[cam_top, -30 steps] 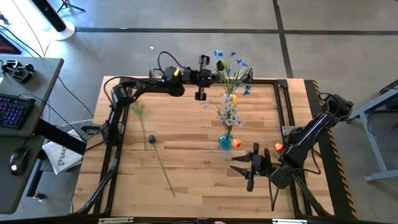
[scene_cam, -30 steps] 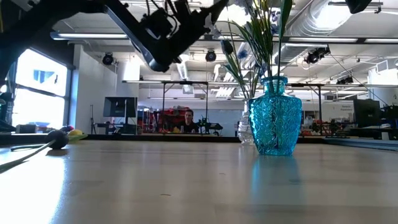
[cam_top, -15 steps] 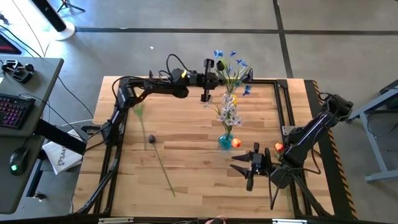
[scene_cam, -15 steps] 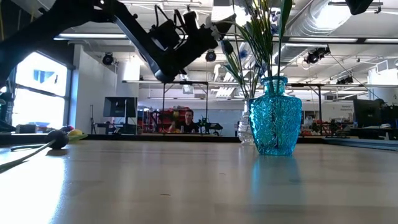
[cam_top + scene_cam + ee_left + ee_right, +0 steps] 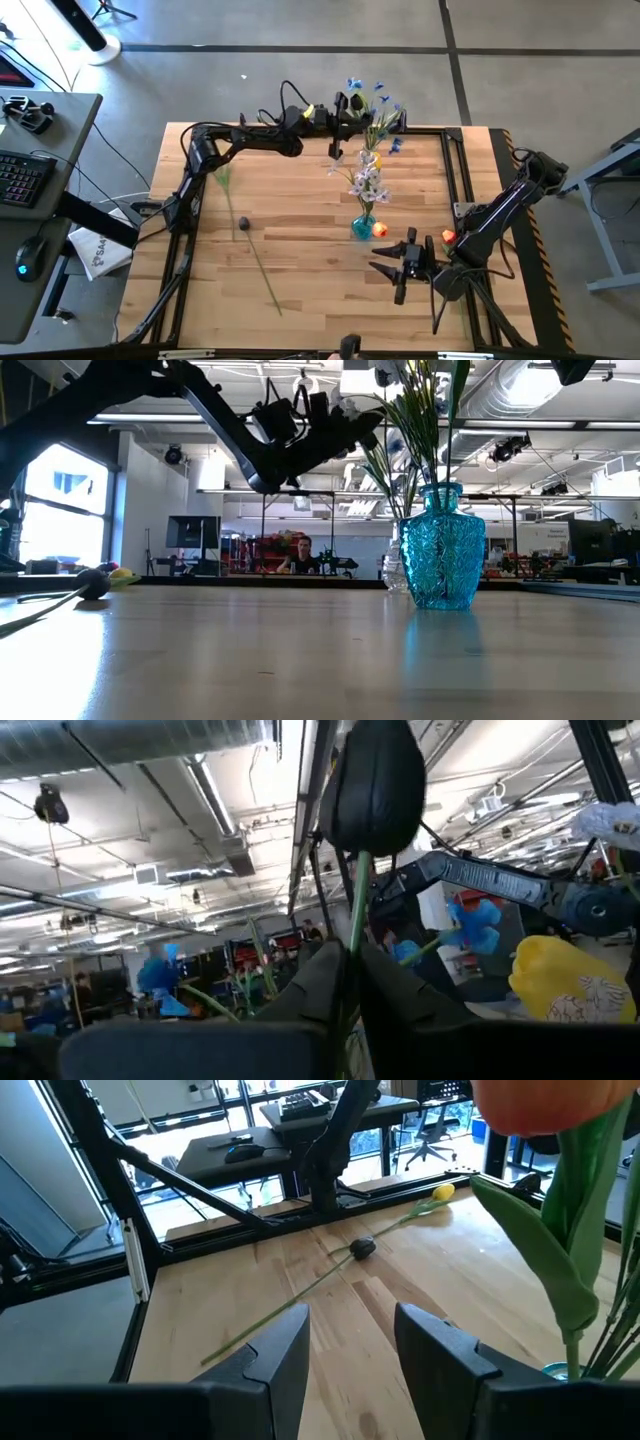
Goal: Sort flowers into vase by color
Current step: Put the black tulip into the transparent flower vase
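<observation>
Overhead, ducts (image 5: 560, 400) cross above the wooden table (image 5: 300, 250).

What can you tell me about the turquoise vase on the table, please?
The turquoise vase looks like clear blue-green glass with a textured, faceted surface: a bulbous body, a narrower neck and a flared rim. It stands upright on the wooden table, right of centre, with green stems rising out of its mouth. White, yellow and blue flowers spread above it, and an orange flower head stands on a stem rising from it. Neither gripper touches it.
</observation>
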Robot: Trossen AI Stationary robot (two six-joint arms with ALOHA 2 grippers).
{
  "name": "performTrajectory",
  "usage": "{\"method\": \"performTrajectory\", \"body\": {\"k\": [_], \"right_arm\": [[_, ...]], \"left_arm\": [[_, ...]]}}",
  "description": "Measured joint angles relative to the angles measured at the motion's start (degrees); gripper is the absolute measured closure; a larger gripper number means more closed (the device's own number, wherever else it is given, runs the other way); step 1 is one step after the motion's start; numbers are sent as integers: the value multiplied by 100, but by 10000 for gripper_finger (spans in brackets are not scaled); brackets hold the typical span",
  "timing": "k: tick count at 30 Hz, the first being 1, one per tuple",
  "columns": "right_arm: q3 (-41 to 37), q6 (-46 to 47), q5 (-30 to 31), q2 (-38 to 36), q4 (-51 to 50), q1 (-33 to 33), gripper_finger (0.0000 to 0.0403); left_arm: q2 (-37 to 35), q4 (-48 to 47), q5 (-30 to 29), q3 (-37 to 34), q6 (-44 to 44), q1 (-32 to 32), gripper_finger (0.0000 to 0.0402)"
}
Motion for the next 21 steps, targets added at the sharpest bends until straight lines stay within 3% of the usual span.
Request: {"method": "performTrajectory", "body": {"k": [8, 21], "right_arm": [[0, -10, -20, 0, 0, 0, 256], [0, -21, -17, 0, -9, 0, 256]], "left_arm": [[-387, -878, 170, 0, -204, 65, 317], [-1509, -3958, 23, 0, 1433, -55, 254]]}}
